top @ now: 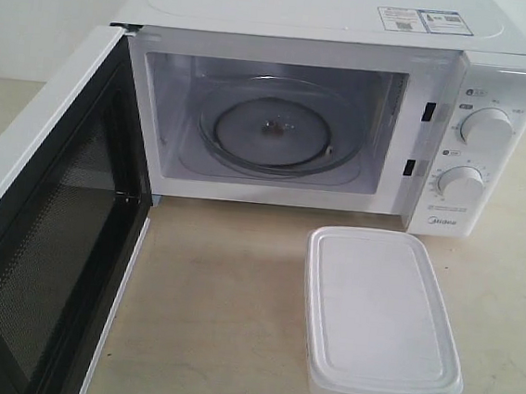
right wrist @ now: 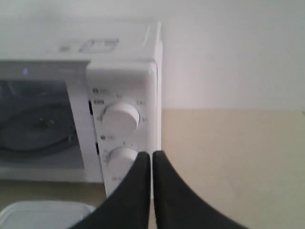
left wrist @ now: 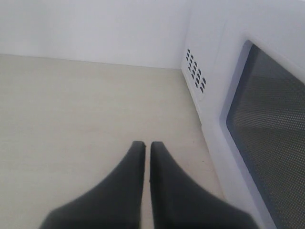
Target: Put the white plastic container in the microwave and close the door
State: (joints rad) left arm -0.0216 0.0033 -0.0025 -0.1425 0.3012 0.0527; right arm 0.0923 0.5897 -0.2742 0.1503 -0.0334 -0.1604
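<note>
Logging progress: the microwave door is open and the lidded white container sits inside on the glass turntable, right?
No. The door is open, but the container sits on the table in front of the microwave, as the exterior view shows.

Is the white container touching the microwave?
Apart. The right wrist view shows a strip of bare table between the container and the microwave.

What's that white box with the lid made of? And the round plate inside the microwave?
The box looks like plastic: milky, slightly see-through walls, a dull flat lid and soft rounded corners. The round plate inside the microwave seems to be glass: it is clear and a bit shiny, and you can see the dark hub under its middle right through it.
</note>
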